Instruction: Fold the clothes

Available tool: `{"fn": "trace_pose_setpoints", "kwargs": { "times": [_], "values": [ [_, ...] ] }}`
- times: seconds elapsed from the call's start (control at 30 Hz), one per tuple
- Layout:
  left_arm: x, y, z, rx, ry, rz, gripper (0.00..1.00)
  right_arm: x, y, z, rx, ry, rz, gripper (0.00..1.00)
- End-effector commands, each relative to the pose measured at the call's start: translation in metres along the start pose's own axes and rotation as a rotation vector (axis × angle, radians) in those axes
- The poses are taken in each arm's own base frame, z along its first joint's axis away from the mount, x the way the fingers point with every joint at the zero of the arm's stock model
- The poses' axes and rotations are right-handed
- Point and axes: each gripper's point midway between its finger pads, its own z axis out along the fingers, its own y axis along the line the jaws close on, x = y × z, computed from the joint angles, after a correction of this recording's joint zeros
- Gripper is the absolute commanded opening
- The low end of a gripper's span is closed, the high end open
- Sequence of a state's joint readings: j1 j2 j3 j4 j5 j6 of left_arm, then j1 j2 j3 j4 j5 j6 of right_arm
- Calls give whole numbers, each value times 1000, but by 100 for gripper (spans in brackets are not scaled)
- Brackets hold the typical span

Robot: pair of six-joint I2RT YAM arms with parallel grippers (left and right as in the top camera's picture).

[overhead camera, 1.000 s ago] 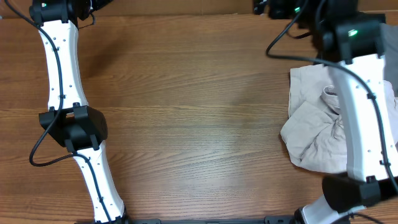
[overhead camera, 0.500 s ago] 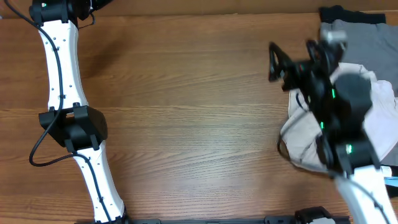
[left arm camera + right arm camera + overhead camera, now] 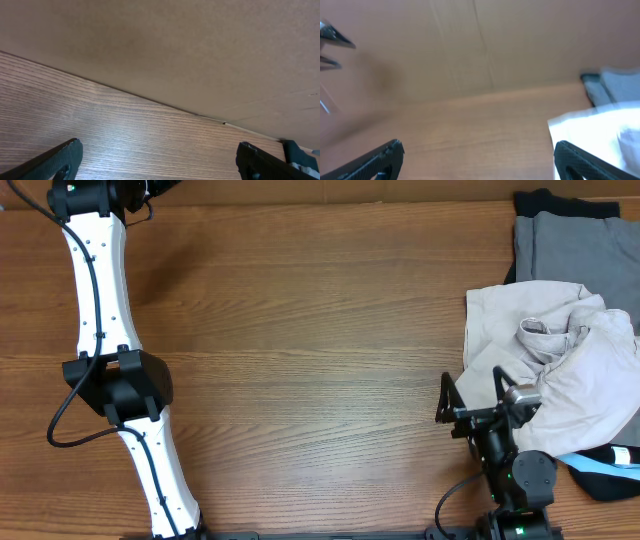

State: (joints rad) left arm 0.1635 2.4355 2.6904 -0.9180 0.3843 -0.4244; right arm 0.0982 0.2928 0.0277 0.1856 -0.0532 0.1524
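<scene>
A crumpled pale beige garment (image 3: 555,345) lies at the right side of the table. It also shows as a white edge in the right wrist view (image 3: 600,135). A flat grey garment (image 3: 575,245) lies behind it on a black one, and is blurred in the right wrist view (image 3: 620,80). My right gripper (image 3: 470,392) is open and empty, near the front edge just left of the beige garment; its spread fingers show in the right wrist view (image 3: 477,150). My left gripper (image 3: 160,150) is open and empty over bare wood at the far left back.
A black and blue item (image 3: 610,465) lies at the front right, partly under the beige garment. A brown cardboard wall (image 3: 165,45) runs along the table's back edge. The left arm (image 3: 100,310) stretches along the left side of the wooden table (image 3: 300,360).
My right arm has swung back from above the clothes to the table's front edge, uncovering the beige and grey garments. The left arm has not moved.
</scene>
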Motion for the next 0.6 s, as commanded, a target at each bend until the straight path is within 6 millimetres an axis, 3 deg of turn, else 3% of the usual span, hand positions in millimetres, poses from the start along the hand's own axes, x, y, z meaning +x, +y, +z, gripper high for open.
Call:
{"fn": "trace_pose_setpoints", "kwargs": {
  "times": [0.0, 0.37, 0.57],
  "values": [
    [-7, -11, -8, 14, -25, 6, 100, 5, -11, -6, 52, -4, 0, 100],
    [-7, -11, -8, 14, -25, 6, 100, 35, -26, -13, 125, 115, 3, 100],
    [-7, -11, -8, 14, -25, 6, 100, 28, -26, -14, 127, 85, -6, 100]
  ]
}}
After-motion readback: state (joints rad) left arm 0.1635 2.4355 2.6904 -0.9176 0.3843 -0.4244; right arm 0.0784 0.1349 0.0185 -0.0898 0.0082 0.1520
